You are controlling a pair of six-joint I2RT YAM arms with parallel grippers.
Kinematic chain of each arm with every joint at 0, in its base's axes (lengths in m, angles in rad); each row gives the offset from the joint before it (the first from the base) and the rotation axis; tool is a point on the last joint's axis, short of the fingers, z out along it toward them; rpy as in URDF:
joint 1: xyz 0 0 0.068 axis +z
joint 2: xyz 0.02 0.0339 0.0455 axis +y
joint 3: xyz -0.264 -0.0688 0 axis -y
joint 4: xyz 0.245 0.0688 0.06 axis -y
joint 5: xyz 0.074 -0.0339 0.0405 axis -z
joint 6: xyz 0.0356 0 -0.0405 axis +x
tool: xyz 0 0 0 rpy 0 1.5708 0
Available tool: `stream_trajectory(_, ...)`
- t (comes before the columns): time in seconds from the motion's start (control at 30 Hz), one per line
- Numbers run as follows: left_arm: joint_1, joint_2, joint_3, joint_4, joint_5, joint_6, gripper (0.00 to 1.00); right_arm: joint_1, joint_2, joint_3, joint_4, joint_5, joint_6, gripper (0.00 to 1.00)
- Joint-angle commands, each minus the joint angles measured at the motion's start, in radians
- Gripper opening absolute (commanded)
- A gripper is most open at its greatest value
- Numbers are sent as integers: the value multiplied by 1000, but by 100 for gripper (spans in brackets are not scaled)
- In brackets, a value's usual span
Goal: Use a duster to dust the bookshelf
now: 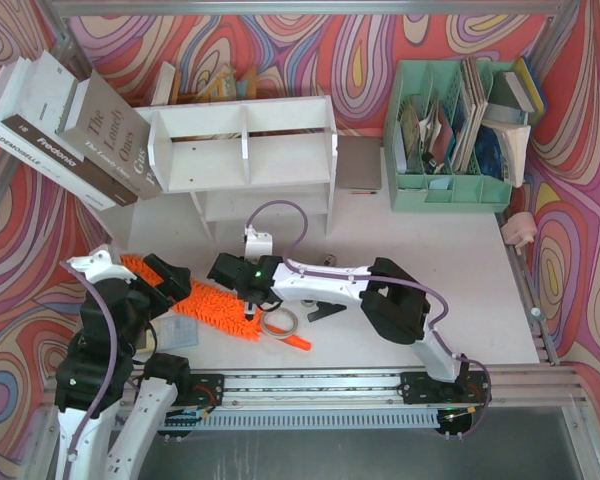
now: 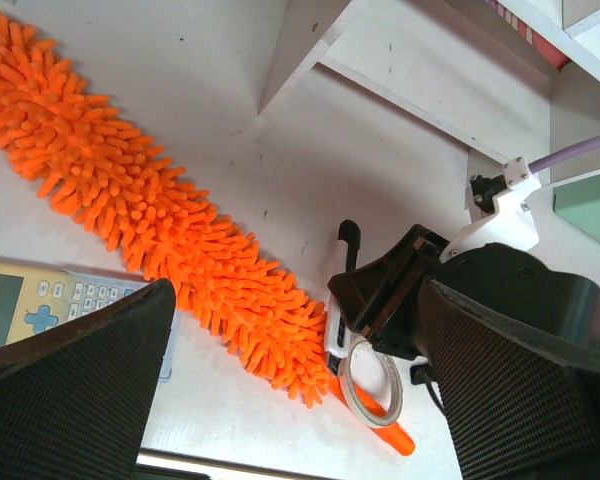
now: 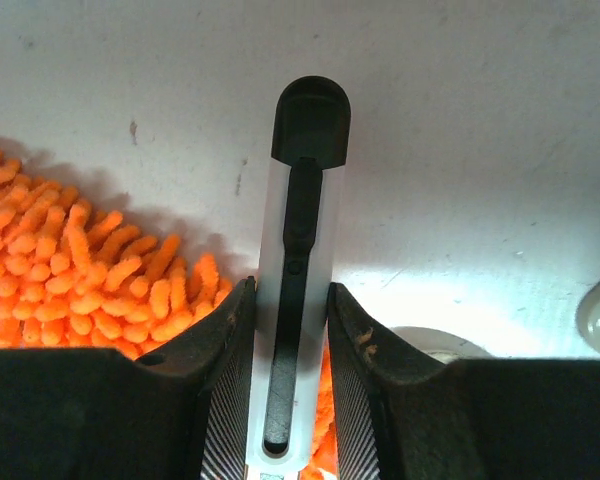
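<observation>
Diagonally laid duster, handle pointing near-right, right gripper clenched on black-and-white strip, left gripper released

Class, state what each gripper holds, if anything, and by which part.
Right gripper: shut on a slim white-and-black bar, clamped across its long sides, not the duster beside it. Left gripper: open, holding nothing.

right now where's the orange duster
In the top view the duster lies flat on the table, left of centre, in front of the bookshelf, its handle end by the tape roll.
</observation>
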Motion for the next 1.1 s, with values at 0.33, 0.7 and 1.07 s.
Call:
stream_trajectory(0.33, 7, 10, -9, 3, 9, 5, 98, -116, -111, -114, -41, 101, 3, 35)
stream_trajectory(0.7, 7, 20, -8, 2, 11, 5, 98, -165, -115, -166, -25, 102, -8, 36)
stream_trajectory(1.07, 6, 29, -6, 2, 8, 5, 98, -174, -113, -161, -26, 98, -29, 54)
